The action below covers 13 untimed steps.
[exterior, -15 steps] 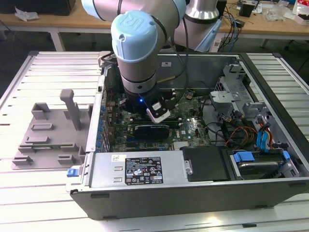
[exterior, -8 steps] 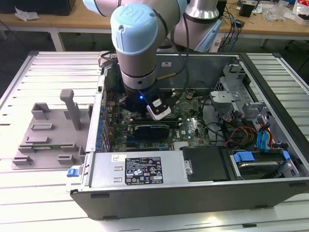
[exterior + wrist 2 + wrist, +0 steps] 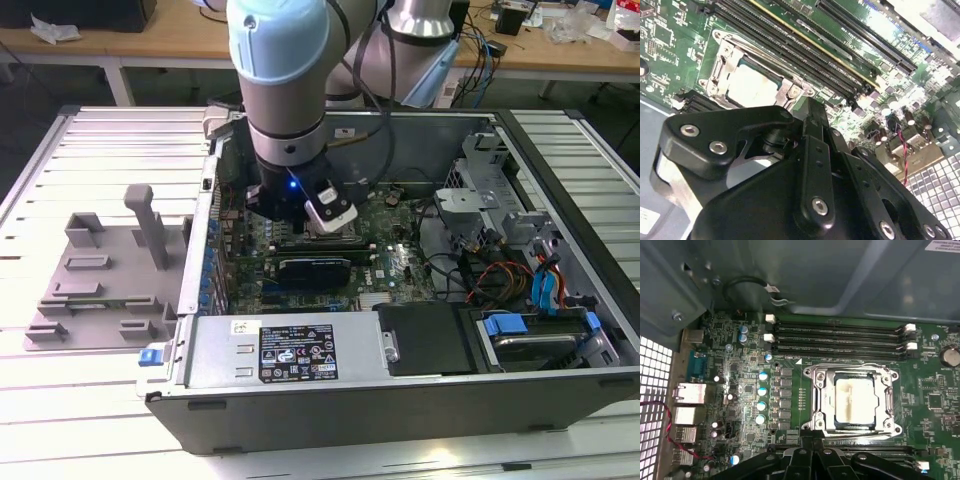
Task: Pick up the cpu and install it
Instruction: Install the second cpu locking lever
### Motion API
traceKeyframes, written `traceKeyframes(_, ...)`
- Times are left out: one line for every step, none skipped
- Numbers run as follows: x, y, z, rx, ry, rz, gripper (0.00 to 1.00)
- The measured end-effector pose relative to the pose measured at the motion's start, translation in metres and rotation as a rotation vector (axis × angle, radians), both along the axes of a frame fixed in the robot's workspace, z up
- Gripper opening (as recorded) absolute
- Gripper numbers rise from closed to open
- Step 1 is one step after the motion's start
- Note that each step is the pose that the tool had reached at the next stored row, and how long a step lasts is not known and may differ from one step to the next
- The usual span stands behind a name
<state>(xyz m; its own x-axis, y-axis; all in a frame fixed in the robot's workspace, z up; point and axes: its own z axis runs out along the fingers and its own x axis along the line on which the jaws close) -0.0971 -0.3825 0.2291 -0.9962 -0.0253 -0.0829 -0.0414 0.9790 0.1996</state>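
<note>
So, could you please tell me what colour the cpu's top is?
Pale silver, almost white in the glare; the cpu shows best in the first wrist view.

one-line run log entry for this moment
cpu: seated in socket frame | gripper: above board, near socket, holding nothing seen

A pale, matt metal top is shown by the cpu (image 3: 855,400) in both wrist views (image 3: 751,86), framed by a bright, polished metal socket bracket (image 3: 815,390). The gripper (image 3: 810,150) is made of smooth black plastic with shiny metal screws. The motherboard (image 3: 740,390) is finished in glossy green.
</note>
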Motion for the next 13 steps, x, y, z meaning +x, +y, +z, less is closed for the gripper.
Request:
traceKeyframes(0.0034,0.0005,-0.0001,0.0001,-0.0001,0.000,0.11)
traceKeyframes(0.0121,0.0008,-0.0001,0.0001,0.0000,-0.001,0.11)
traceKeyframes(0.0157,0.0010,-0.0001,0.0001,0.0000,-0.001,0.11)
traceKeyframes(0.0182,0.0010,-0.0001,0.0001,0.0000,-0.001,0.11)
traceKeyframes(0.0250,0.0011,-0.0003,0.0001,0.0002,-0.001,0.11)
traceKeyframes(0.0304,0.0011,-0.0004,0.0001,0.0004,-0.001,0.11)
traceKeyframes(0.0362,0.0015,-0.0006,0.0001,0.0005,-0.001,0.11)
traceKeyframes(0.0410,0.0045,-0.0008,0.0001,0.0006,-0.001,0.11)
traceKeyframes(0.0440,0.0108,-0.0008,-0.0020,0.0007,-0.001,0.11)
traceKeyframes(0.0449,0.0171,-0.0010,-0.0096,0.0008,-0.001,0.11)
traceKeyframes(0.0451,0.0195,-0.0009,-0.0203,0.0011,-0.001,0.11)
traceKeyframes(0.0454,0.0214,-0.0010,-0.0341,0.0015,-0.001,0.11)
traceKeyframes(0.0456,0.0247,-0.0010,-0.0582,0.0026,-0.001,0.11)
